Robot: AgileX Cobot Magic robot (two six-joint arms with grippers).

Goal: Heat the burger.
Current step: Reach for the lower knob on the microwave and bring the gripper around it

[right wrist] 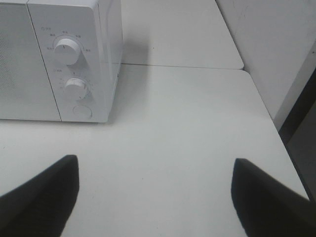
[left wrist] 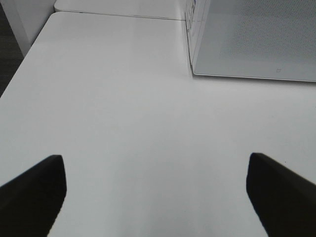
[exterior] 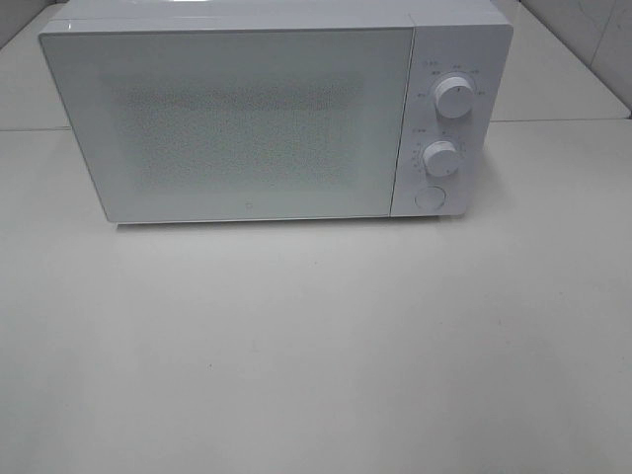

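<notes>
No burger shows in any view. A white microwave (exterior: 267,118) stands at the back of the white table (exterior: 316,346) with its door shut; its two knobs and round button are on the right panel (exterior: 442,128). Neither arm appears in the high view. My left gripper (left wrist: 155,190) hovers open over bare table near the microwave's left front corner (left wrist: 195,69), nothing between its black fingers (left wrist: 34,192). My right gripper (right wrist: 155,192) is open too, empty, over the table in front of the microwave's control panel (right wrist: 74,69).
The table's left edge (left wrist: 19,64) and a white wall show in the left wrist view. The table's right edge (right wrist: 276,133) drops off beside a wall in the right wrist view. A seam (exterior: 563,120) runs across the table behind the microwave.
</notes>
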